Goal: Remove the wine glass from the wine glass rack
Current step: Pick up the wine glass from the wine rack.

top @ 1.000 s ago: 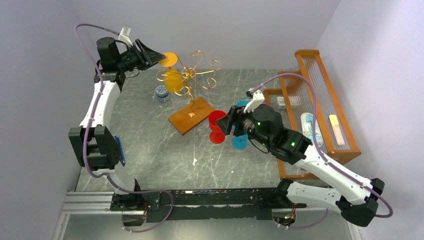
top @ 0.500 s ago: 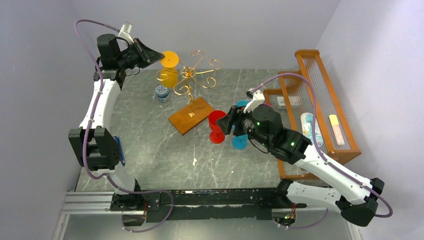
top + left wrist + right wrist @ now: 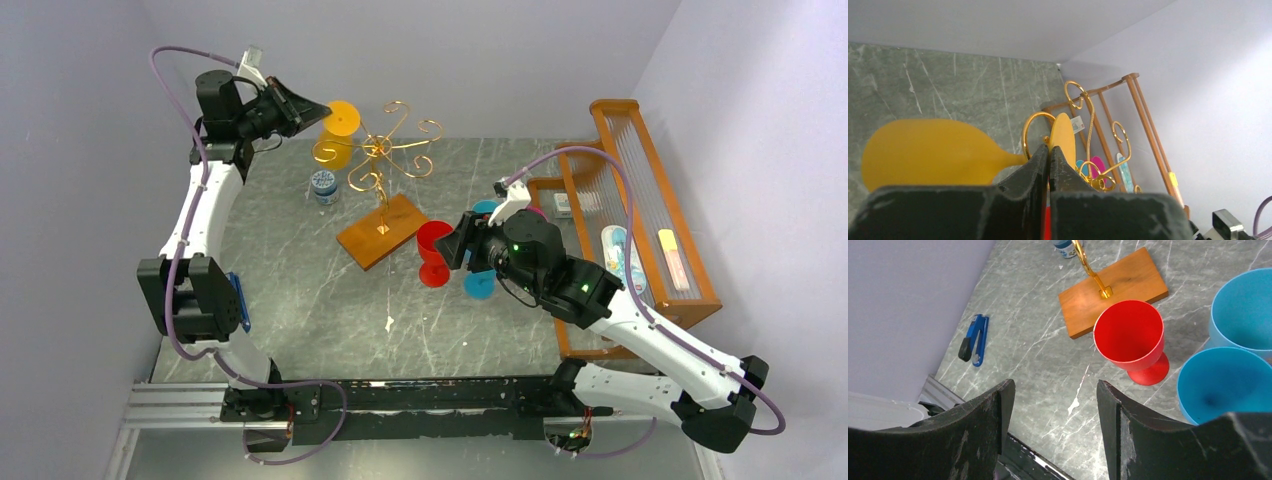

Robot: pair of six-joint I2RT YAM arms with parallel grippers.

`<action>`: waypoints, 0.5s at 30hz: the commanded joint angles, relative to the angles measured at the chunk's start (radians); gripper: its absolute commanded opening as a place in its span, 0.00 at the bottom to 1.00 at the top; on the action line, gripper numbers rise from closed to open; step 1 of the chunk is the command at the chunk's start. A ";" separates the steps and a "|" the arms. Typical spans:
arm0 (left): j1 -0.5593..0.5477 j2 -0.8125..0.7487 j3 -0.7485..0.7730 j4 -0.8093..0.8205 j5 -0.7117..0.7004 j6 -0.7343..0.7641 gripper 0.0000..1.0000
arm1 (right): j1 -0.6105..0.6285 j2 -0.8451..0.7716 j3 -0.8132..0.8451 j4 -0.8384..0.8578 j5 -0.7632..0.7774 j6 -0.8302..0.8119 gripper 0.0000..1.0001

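- Pinched tight with the left gripper (image 3: 1049,152): rim of the yellow wine glass's foot.
- Upside down, stem inside a scroll arm of the gold wine glass rack (image 3: 385,160).
- Spread wide above the table (image 3: 1048,355), holding nothing: right gripper (image 3: 1055,390).

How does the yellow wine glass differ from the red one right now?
The yellow wine glass hangs from the wine glass rack; the red wine glass stands upright on the table. The left fingers pinch the yellow one's foot; nothing touches the red one. Both are opaque, stemmed.
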 commanded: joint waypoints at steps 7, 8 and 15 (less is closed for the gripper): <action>0.025 -0.022 -0.081 0.174 0.038 -0.186 0.05 | -0.003 -0.024 0.005 -0.017 0.033 0.008 0.65; 0.029 -0.026 -0.109 0.228 0.046 -0.229 0.05 | -0.002 -0.022 0.008 -0.018 0.033 0.004 0.65; 0.040 -0.028 -0.198 0.456 0.082 -0.441 0.05 | -0.002 -0.017 0.008 -0.009 0.032 0.002 0.65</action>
